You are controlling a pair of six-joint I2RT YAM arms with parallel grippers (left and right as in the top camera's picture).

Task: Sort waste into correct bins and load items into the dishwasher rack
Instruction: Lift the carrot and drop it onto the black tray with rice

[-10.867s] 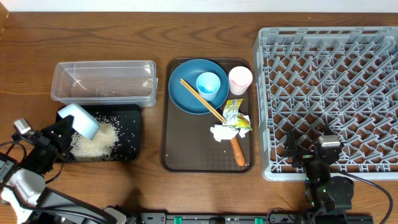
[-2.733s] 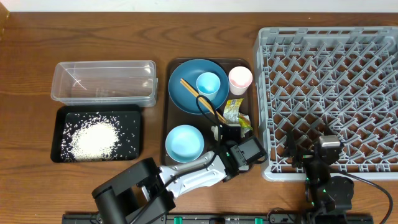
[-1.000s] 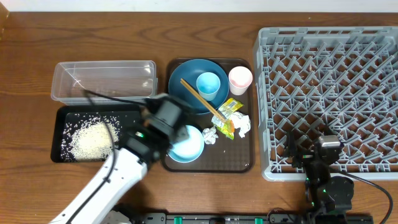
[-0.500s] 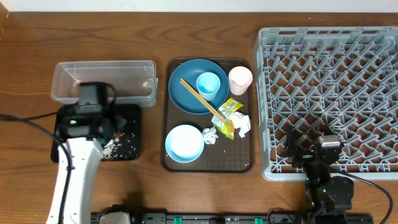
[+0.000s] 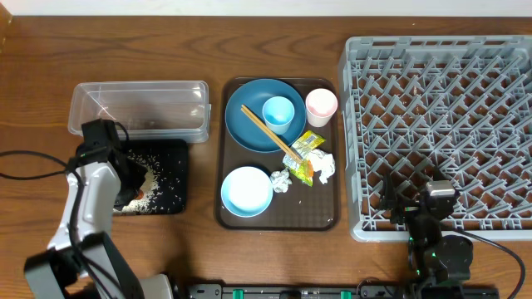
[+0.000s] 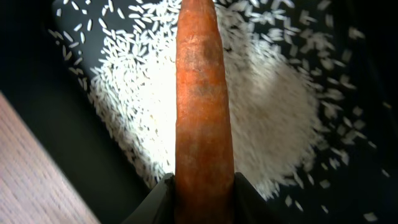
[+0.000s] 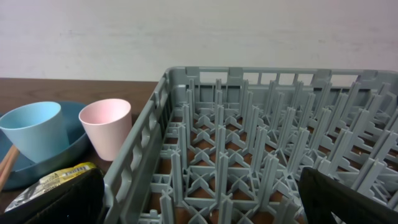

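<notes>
My left gripper (image 5: 126,184) is shut on the orange sausage-like stick (image 6: 204,106) and holds it over the loose rice (image 6: 267,106) in the black tray (image 5: 173,184). The clear tub (image 5: 137,108) stands just behind the tray. On the brown serving tray (image 5: 278,218) are the dark-blue plate (image 5: 248,133) with chopsticks (image 5: 268,130) and light-blue cup (image 5: 278,112), the pink cup (image 5: 322,106), the pale-blue bowl (image 5: 246,190), the napkin (image 5: 322,168) and the yellow-green wrapper (image 5: 306,149). My right gripper (image 5: 416,201) is open and empty over the near edge of the grey rack (image 5: 440,108).
The right wrist view shows the rack's pegs (image 7: 249,137), the pink cup (image 7: 107,127) and the light-blue cup (image 7: 34,127) to their left. A smaller white paper scrap (image 5: 280,180) lies beside the bowl. The left arm's cable trails over the table at the far left.
My left arm has carried the orange stick from the brown tray leftward to the black tray, then moved down over the rice. The right arm has not moved.
</notes>
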